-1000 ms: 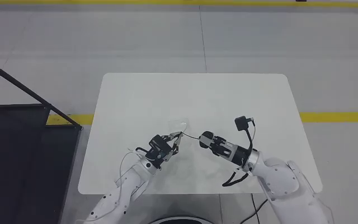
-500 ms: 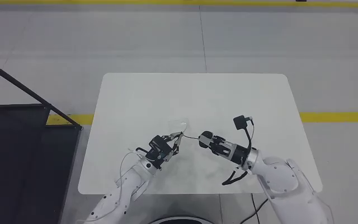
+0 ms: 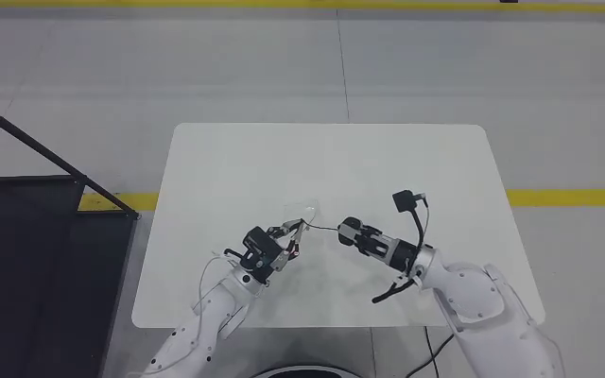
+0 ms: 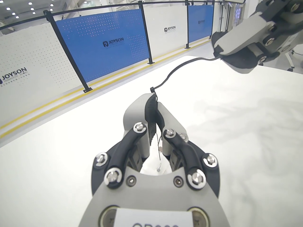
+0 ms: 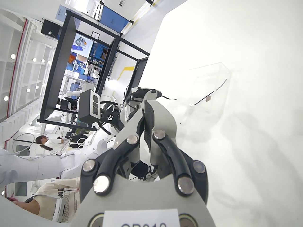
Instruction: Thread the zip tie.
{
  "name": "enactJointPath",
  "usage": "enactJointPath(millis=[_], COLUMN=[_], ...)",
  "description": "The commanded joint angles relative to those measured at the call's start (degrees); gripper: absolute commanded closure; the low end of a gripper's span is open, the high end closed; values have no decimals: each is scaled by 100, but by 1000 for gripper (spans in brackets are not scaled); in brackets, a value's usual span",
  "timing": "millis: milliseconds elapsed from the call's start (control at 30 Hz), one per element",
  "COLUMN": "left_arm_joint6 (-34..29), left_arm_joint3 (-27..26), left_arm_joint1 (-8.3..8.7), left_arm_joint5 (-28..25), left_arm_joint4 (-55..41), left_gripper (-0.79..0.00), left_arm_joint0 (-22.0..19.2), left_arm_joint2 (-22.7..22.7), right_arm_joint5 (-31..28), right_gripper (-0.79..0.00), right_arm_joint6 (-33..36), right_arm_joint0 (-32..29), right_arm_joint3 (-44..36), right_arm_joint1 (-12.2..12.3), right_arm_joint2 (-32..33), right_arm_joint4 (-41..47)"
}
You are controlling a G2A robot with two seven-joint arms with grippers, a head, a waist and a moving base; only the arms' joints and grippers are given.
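One zip tie (image 4: 180,65) links left hand (image 4: 153,102), right hand (image 5: 147,102).

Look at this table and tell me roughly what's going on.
A two-armed robot holds one black zip tie between its grippers above a white table. The left gripper pinches the end with the small head; the right gripper pinches the other end. The tie is not yet looped through itself. A clear tray sits nearby.
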Motion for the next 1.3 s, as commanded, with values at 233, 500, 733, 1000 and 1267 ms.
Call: enactJointPath(millis=[233, 500, 733, 1000, 1267], left_arm_joint6=[126, 119, 128, 105, -151], left_arm_joint3=[-20, 10, 45, 81, 120], left_arm_joint1=[-18, -17, -26, -36, -56], left_arm_joint5=[70, -26, 33, 134, 210], left_arm_joint4=[-67, 53, 205, 348, 475], left_gripper=[0, 0, 0, 0, 0], left_arm_joint0=[30, 25, 10, 4, -50], left_arm_joint2=[-21, -17, 13, 34, 81], right_arm_joint5=[646, 747, 744, 150, -319], right_gripper=[0, 0, 0, 0, 0], right_arm_joint6=[-24, 5, 0, -199, -181], right_arm_joint0=[137, 206, 241, 36, -63], right_arm_joint3=[-8, -28, -28, -48, -17], right_arm_joint1=[-17, -26, -31, -27, -5], right_arm_joint2=[-114, -205, -270, -110, 15], right_arm_joint4=[-179, -288, -403, -27, 108])
